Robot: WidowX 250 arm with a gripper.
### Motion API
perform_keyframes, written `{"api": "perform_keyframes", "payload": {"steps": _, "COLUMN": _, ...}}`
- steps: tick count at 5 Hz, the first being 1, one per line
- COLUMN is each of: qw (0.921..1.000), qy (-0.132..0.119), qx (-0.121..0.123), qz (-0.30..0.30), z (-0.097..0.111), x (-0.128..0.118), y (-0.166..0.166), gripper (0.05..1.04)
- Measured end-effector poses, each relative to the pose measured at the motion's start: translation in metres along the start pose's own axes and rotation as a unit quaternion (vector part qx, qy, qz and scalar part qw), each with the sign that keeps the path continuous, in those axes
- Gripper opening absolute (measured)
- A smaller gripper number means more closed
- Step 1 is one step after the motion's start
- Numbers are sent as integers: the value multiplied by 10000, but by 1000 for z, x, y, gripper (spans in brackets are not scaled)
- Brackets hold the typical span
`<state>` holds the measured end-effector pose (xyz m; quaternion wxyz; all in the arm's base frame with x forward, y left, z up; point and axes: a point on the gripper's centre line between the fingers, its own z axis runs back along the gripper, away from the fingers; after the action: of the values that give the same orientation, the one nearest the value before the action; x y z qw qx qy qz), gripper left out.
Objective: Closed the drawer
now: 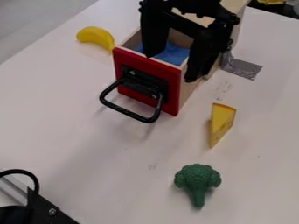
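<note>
Camera view: drawer seen pulled out, far side, left of ctr; closing yet to be done. Gripper spread wide over it, apparently w/ nothing held.

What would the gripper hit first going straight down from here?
Probably the top edge of the drawer's red front or the wooden side wall next to it, as the gripper hangs over that corner. Height and depth are unclear from this one angle.
</note>
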<state>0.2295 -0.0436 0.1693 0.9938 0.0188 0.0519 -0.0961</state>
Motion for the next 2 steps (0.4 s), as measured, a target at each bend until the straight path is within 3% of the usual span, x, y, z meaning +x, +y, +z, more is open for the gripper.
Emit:
{"api": "perform_keyframes", "payload": {"steps": 1, "qw": 9999, "qy": 122, "qx": 3, "qz": -11, "z": -6, "x": -1, "y": -1, "gripper": 998}}
{"api": "perform_keyframes", "payload": {"steps": 2, "qw": 9983, "qy": 337, "qx": 238, "qz": -404, "z": -51, "x": -33, "y": 23, "gripper": 998}}
